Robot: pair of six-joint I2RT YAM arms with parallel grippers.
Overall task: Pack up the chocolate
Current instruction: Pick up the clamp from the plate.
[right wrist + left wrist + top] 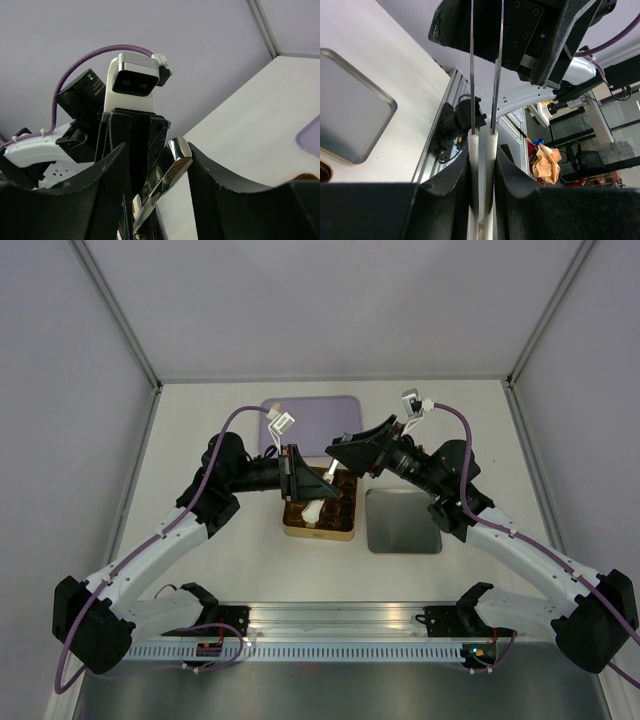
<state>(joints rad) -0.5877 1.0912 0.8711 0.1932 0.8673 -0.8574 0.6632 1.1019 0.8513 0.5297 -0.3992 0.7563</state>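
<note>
The gold gridded tin [318,530] lies mid-table under both grippers. Dark brown chocolate pieces [345,492] show in most of its cells; the back left part of the tin is hidden by the left gripper. My left gripper [298,483] is shut on the white sleeves [476,150] of the metal tweezers [472,75], above the tin. The tweezers' white part [314,510] hangs over the tin. My right gripper [362,453] faces the left one, and the tweezers' rounded steel end [176,157] sits slantwise between its jaws. No cream pieces show clearly.
A silver lid [403,521] lies right of the tin and also shows in the left wrist view [350,110]. A lilac tray [312,416] sits behind the tin. The arms' rail [330,625] runs along the near edge. White walls enclose the table.
</note>
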